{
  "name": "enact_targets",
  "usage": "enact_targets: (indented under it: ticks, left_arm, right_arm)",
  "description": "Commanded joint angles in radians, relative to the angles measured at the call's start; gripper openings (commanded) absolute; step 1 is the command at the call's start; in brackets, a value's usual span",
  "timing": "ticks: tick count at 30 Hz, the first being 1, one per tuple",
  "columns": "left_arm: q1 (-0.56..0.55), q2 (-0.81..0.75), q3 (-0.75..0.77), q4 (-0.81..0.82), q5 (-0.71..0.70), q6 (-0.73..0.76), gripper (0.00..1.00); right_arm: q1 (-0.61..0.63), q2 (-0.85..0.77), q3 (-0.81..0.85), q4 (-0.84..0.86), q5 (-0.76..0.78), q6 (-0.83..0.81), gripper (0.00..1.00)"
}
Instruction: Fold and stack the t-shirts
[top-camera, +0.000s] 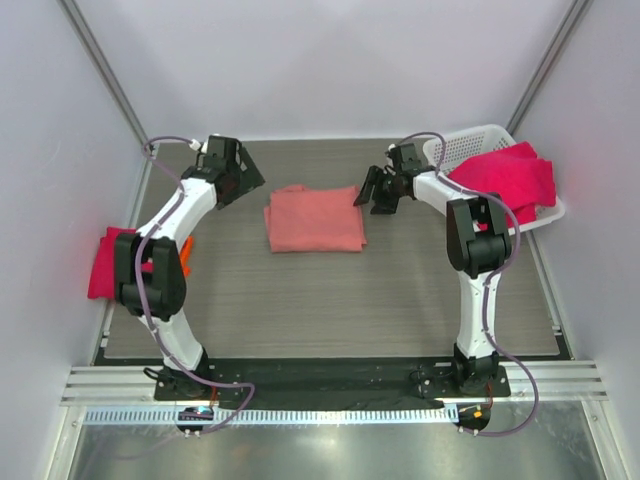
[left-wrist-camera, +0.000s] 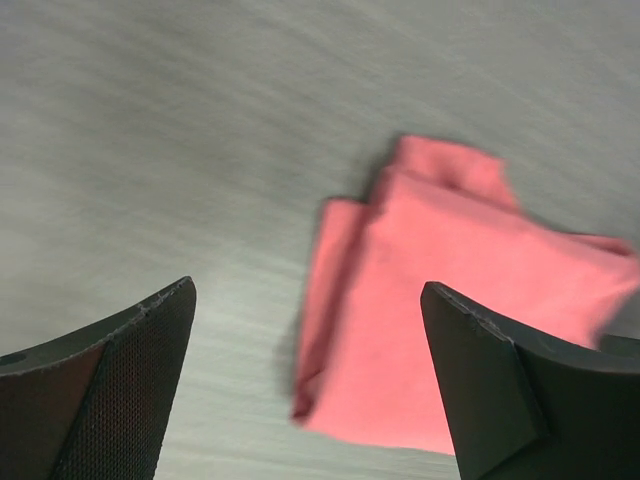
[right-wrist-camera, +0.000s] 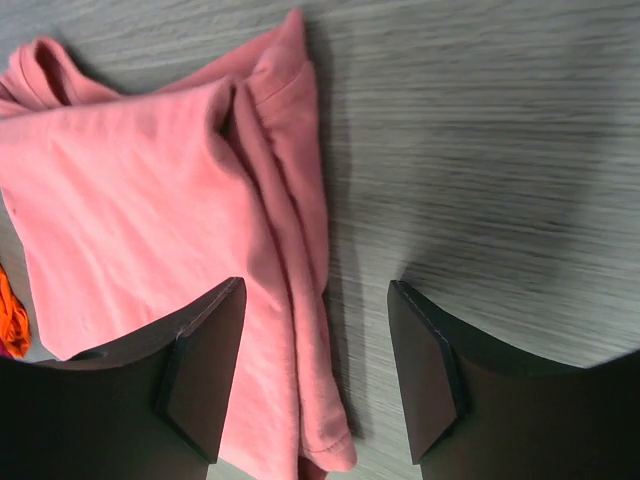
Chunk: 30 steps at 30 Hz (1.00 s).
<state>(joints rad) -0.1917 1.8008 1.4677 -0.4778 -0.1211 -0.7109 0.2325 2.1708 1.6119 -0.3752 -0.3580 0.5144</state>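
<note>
A salmon-pink t-shirt (top-camera: 314, 219) lies folded into a rectangle in the middle of the grey table (top-camera: 330, 300). It also shows as the pink t-shirt (left-wrist-camera: 440, 320) in the left wrist view and the pink t-shirt (right-wrist-camera: 150, 240) in the right wrist view. My left gripper (top-camera: 243, 176) hangs open to the shirt's left, clear of it, its fingers (left-wrist-camera: 120, 390) wide apart. At the shirt's right edge my right gripper (top-camera: 378, 192) is open above the cloth, nothing held. A crimson t-shirt (top-camera: 510, 176) fills the basket. Another crimson t-shirt (top-camera: 108, 262) hangs over the table's left edge.
A white mesh basket (top-camera: 470, 145) stands at the back right corner, close behind the right arm. Something orange (top-camera: 186, 256) shows beside the left arm and at the left edge of the right wrist view. Walls close in the table on three sides.
</note>
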Motion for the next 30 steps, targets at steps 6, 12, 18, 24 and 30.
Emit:
enact_targets:
  ticks: [6,12,18,24,30]
  left_arm:
    - [-0.017,-0.081,-0.167,-0.142,-0.341,0.093,0.98]
    - [-0.018,-0.055,-0.165,-0.309,-0.459,0.091,1.00]
    - [-0.020,-0.032,-0.187,-0.421,-0.571,0.062,0.97]
    - [-0.015,0.048,-0.190,-0.466,-0.759,0.018,0.94]
    - [0.030,0.146,-0.205,-0.444,-0.815,-0.001,0.81]
  right_arm:
    - [0.045,0.059,0.045,0.065,-0.013,-0.047,0.63]
    - [0.050,0.080,0.043,0.067,-0.009,-0.030,0.48]
    - [0.050,0.070,0.033,0.079,-0.035,-0.028,0.39]
    - [0.047,0.041,0.025,0.082,-0.056,-0.030,0.37]
    - [0.048,0.046,0.028,0.097,-0.093,-0.017,0.37]
